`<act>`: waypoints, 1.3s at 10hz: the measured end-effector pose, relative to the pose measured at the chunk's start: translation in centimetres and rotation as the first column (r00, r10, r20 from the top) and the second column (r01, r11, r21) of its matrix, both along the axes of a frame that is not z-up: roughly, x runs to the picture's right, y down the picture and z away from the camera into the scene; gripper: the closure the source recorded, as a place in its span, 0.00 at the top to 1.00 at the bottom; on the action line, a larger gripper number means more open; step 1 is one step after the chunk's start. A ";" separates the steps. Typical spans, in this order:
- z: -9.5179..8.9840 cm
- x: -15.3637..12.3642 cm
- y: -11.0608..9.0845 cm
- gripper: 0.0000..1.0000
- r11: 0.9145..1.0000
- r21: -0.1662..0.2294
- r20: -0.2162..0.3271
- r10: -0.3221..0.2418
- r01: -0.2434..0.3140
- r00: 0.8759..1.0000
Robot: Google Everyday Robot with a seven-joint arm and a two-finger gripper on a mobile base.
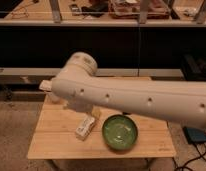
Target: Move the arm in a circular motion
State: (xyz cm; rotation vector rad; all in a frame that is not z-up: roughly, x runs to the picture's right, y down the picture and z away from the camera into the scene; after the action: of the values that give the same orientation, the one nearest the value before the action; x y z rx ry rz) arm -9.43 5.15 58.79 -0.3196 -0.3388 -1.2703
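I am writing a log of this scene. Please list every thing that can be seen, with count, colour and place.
table: one, light wood, centre of the view.
bowl: one, green, on the table's right part.
packet: one, white, lying on the table just left of the bowl.
shelf: one, pale, across the top, above dark panels.
arm: one, cream-white, reaching from the right across the table.
tool: one, cream-white, at the arm's left end, over the table's left back corner.

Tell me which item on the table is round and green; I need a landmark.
The bowl near the table's front edge; the bottle left of it is white and lies flat. The gripper is partly visible at the arm's left end.
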 end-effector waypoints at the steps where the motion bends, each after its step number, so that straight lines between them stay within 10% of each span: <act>1: 2.3 -2.3 -5.5 0.80 0.994 0.069 0.025 -0.089 0.087 0.996; 5: 9.3 0.2 -18.4 0.80 0.947 0.166 -0.036 -0.272 0.274 0.962; 7: 12.0 5.9 -21.3 0.80 0.945 0.151 -0.079 -0.282 0.292 0.956; 10: 14.7 15.8 -19.8 0.80 0.977 0.083 -0.108 -0.189 0.198 0.976; 11: 15.5 20.1 -17.1 0.80 0.993 0.040 -0.113 -0.105 0.110 0.988; 13: 15.5 25.3 -10.5 0.80 0.997 -0.048 -0.134 0.056 -0.063 0.989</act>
State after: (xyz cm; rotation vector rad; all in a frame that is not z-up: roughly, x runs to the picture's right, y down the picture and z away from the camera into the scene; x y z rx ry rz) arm 15.88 -5.35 74.34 -0.4333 -0.2666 -1.1766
